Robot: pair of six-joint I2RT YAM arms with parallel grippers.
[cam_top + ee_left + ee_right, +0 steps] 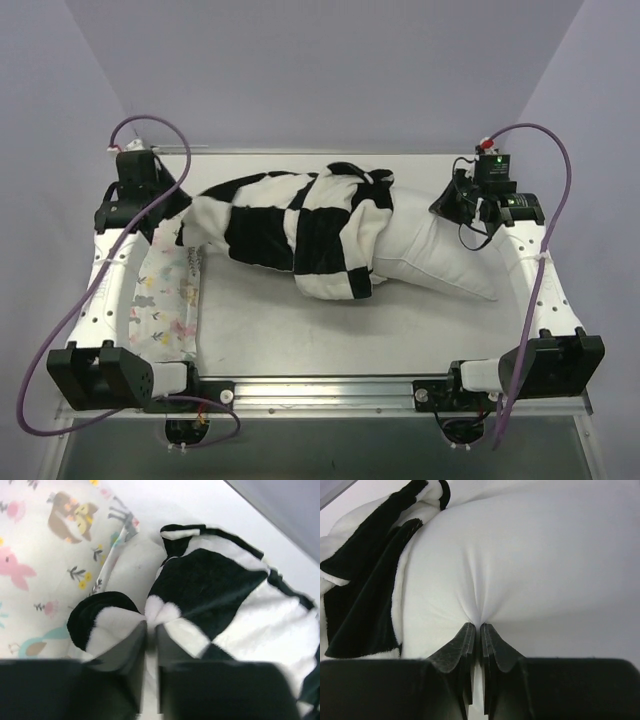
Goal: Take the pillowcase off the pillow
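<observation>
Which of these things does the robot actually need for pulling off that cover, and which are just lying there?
In the job: checkered pillowcase, pinched by the left fingers; white pillow, pinched by the right fingers.
Lying about: floral-print pillow.

Counter: white counter (300,325), flat.
Middle to right: plain white pillow (440,258) lying slantwise, right end bare.
Middle to left: checkered pillowcase (290,225) (bunched over the pillow's left half), its left end held up in the left gripper.
Left edge: floral-print pillow (165,300), lying flat.
</observation>
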